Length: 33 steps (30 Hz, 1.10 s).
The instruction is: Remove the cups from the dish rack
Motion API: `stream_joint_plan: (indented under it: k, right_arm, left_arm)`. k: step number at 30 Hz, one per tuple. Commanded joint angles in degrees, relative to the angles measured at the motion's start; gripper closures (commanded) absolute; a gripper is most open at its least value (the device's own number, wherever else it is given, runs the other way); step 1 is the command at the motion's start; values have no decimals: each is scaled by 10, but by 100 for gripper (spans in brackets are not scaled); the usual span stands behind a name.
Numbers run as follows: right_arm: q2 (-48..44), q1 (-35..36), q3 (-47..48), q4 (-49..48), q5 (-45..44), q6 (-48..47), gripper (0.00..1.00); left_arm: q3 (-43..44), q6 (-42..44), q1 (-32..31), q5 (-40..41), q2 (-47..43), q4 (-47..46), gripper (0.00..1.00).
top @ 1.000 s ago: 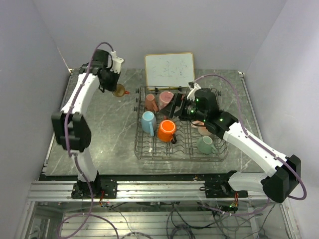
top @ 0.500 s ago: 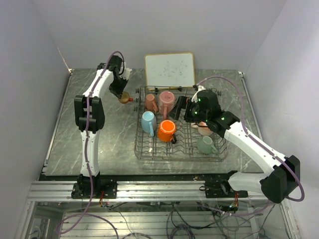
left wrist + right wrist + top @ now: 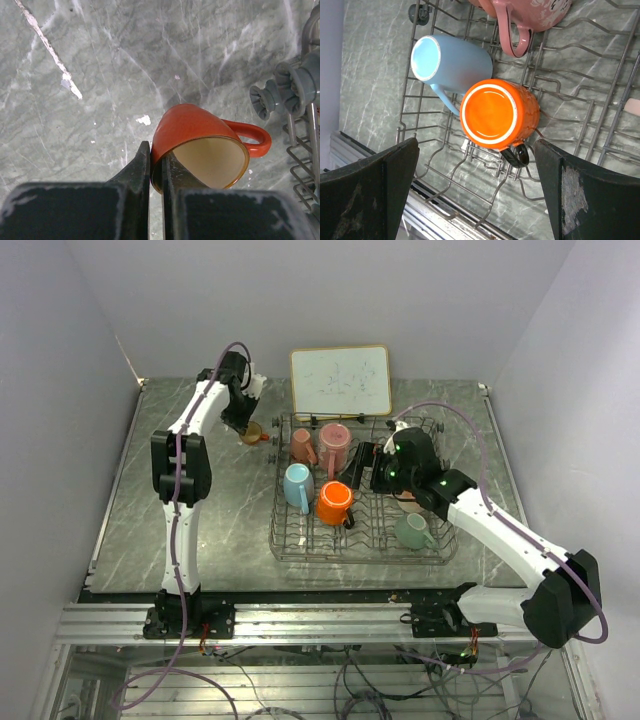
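My left gripper (image 3: pixel 244 424) is shut on the rim of a small orange mug (image 3: pixel 253 433), just left of the dish rack's far left corner. In the left wrist view, one finger is inside and one outside the tilted mug (image 3: pixel 200 135), low over the table. The dark wire dish rack (image 3: pixel 350 558) holds a light blue mug (image 3: pixel 297 486), a large orange mug (image 3: pixel 334 502), two pink mugs (image 3: pixel 334 443), a mint green mug (image 3: pixel 411 531) and a peach one partly hidden under my right arm. My right gripper (image 3: pixel 366 462) is open over the rack, with the large orange mug (image 3: pixel 495 112) between its fingers and below them.
A white framed board (image 3: pixel 340 380) leans against the back wall behind the rack. The rack's rubber feet (image 3: pixel 272 95) stand close to the right of the held mug. Marble table surface (image 3: pixel 200 530) lies left of the rack.
My left arm has swung its elbow inward and carried the small orange mug slightly right and nearer. My right gripper has shifted a little over the rack and stays open.
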State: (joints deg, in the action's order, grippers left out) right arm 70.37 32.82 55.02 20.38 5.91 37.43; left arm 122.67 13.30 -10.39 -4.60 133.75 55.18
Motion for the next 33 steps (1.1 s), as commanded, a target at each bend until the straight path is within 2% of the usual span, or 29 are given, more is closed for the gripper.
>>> stream_joint_plan:
  k: [1, 13, 14, 15, 17, 18, 20, 25, 29, 33]
  right_arm:
    - [-11, -4, -11, -12, -13, -9, 0]
    - [-16, -4, -17, -9, -21, -10, 0]
    - [-16, -4, -17, -9, -22, -10, 0]
    - [-16, -4, -18, -9, -22, -12, 0]
    - [-16, -4, -21, -11, -24, -12, 0]
    - [-15, -4, -23, -12, -28, -13, 0]
    - [-10, -4, -28, -13, -33, -18, 0]
    - [8, 1, -34, -15, -50, -41, 0]
    - [19, 26, -41, -20, -76, -56, 0]
    - [40, 89, -42, -19, -132, -73, 1]
  left_arm:
    - [-6, 0, -3, -13, 8, -40, 93]
    - [18, -1, -5, -20, 51, -32, 92]
    - [20, 0, -5, -21, 52, -30, 88]
    - [23, 0, -5, -22, 53, -27, 78]
    - [28, 2, -5, -22, 50, -21, 46]
    - [28, 4, -5, -21, 46, -18, 37]
    - [22, 7, -5, -14, 28, -19, 27]
    - [-15, 15, -5, -1, -46, -33, 15]
    - [-18, 21, -4, -1, -105, -15, 13]
    - [-39, 30, -3, -4, -187, 0, 11]
